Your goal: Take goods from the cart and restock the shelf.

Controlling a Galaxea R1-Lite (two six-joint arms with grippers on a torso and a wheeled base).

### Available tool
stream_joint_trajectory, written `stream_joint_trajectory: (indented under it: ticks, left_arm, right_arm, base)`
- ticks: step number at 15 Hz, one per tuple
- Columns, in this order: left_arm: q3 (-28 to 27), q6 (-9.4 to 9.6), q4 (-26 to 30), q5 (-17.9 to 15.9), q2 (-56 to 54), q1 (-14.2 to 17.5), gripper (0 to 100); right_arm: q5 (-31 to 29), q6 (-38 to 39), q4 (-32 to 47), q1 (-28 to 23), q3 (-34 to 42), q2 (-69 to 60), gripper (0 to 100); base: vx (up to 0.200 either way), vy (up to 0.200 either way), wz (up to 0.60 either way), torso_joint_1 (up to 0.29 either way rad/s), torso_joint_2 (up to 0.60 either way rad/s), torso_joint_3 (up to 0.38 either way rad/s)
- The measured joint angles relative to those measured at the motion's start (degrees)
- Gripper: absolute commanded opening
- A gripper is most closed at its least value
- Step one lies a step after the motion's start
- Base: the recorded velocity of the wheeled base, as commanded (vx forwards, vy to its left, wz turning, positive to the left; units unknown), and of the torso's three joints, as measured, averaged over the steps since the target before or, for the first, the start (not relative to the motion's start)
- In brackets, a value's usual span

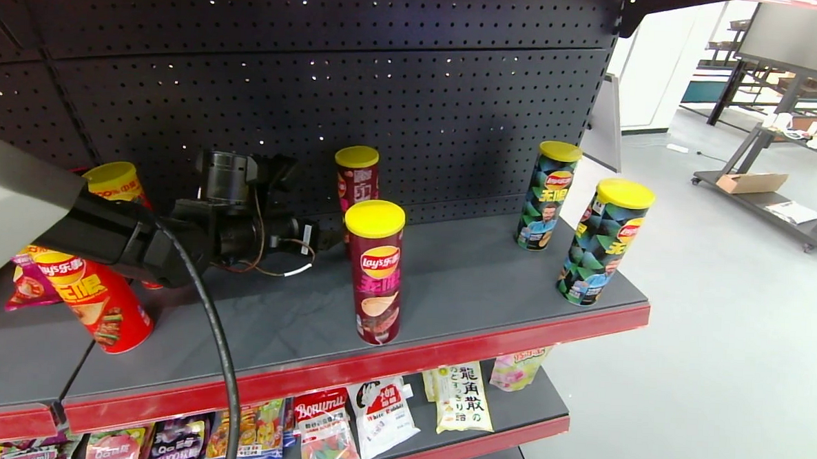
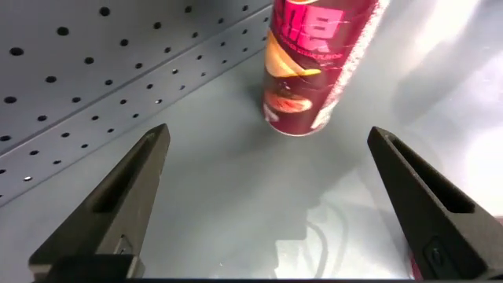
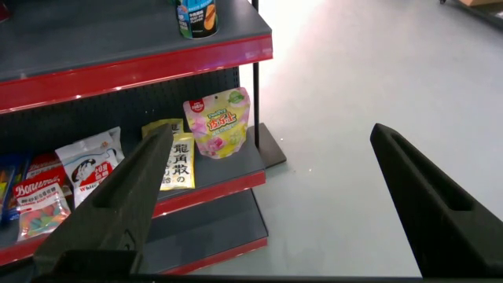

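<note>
Over the upper shelf [image 1: 461, 287], the left gripper [image 2: 269, 132] hovers with fingers spread wide, a maroon chip can [image 2: 314, 63] standing just beyond them near the pegboard [image 2: 71, 71]. Right gripper [image 3: 271, 129] hangs above the floor [image 3: 354, 79] beside the lower shelves [image 3: 228, 185], fingers also apart

A shop: the grey shelf [image 1: 475, 274] with red front edges and a pegboard back [image 1: 387, 84] holds crisp cans [image 1: 377, 276] above bagged snacks [image 1: 383, 415].
</note>
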Motion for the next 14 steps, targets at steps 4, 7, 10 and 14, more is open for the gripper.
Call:
stream_joint_trajectory:
  ticks: [4, 7, 10, 14]
  left_arm:
    - [5.81, 0.24, 2.66, -1.15, -6.18, 0.56, 100]
    - [11.19, 0.54, 8.48, -1.12, -14.45, 1.16, 100]
    - [18.16, 1.3, 13.65, -1.17, -25.22, 1.63, 100]
    - [29.33, 2.57, 19.87, -1.43, -45.51, 3.62, 100]
  right_arm:
    - [-0.02, 0.0, 0.0, 0.02, 0.0, 0.0, 100]
    - [-0.02, 0.0, 0.0, 0.02, 0.0, 0.0, 100]
    - [-0.02, 0.0, 0.0, 0.02, 0.0, 0.0, 100]
    - [-0.02, 0.0, -0.02, 0.02, 0.0, 0.0, 100]
  base:
    - [0.0, 0.0, 0.0, 0.0, 0.0, 0.0]
    - [0.0, 0.0, 0.0, 0.0, 0.0, 0.0]
    - [0.0, 0.0, 0.0, 0.0, 0.0, 0.0]
    - [0.0, 0.0, 0.0, 0.0, 0.0, 0.0]
